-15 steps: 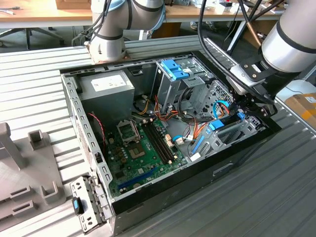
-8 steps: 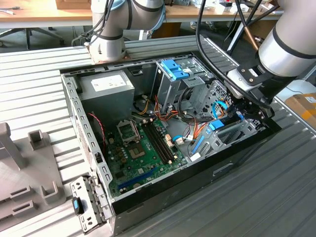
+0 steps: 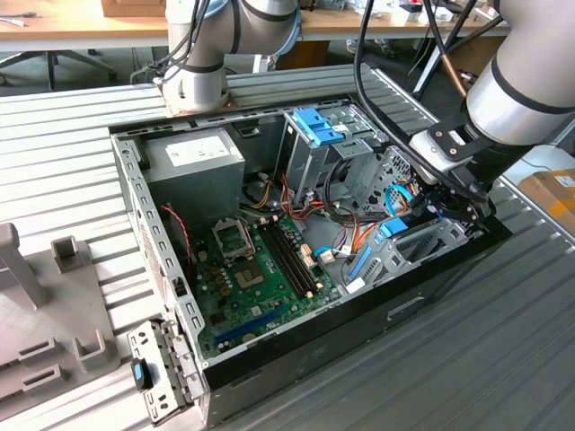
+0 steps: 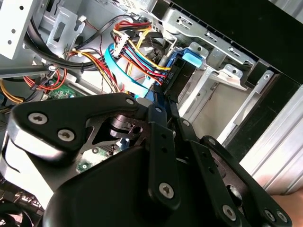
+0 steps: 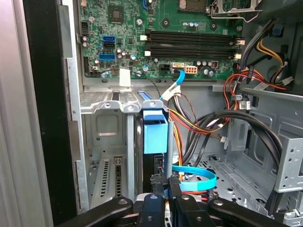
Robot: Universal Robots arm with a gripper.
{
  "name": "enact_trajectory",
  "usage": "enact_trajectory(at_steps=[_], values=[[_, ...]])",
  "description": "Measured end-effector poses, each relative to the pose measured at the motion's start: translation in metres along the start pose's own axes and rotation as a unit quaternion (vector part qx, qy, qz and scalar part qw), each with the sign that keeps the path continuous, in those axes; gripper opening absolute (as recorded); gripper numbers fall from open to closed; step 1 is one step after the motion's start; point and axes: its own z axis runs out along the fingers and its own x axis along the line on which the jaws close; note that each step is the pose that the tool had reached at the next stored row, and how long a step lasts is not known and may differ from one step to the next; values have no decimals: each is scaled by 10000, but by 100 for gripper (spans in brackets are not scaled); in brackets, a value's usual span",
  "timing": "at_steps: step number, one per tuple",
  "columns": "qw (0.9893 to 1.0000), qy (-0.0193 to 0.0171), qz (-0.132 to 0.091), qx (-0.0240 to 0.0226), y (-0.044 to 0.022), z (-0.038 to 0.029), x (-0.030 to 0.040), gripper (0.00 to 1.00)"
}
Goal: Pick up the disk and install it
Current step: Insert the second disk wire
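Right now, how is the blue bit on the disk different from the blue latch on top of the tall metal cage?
The disk sits low in its bay, near the hand, while the blue latch perches high on the cage. The disk's blue tab looks like a plain block; the latch looks ridged. Both are bright blue plastic.

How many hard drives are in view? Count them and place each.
1. The disk stands on edge in the metal drive bay beside the motherboard, gripped at one end by the gripper. Others may be hidden inside the tall metal cage.
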Motion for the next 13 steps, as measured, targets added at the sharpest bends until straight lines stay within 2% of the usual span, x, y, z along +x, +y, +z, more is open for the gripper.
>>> enact_trajectory(at_steps=[13], values=[[10000, -2, 1, 0, 7, 36, 5, 16]])
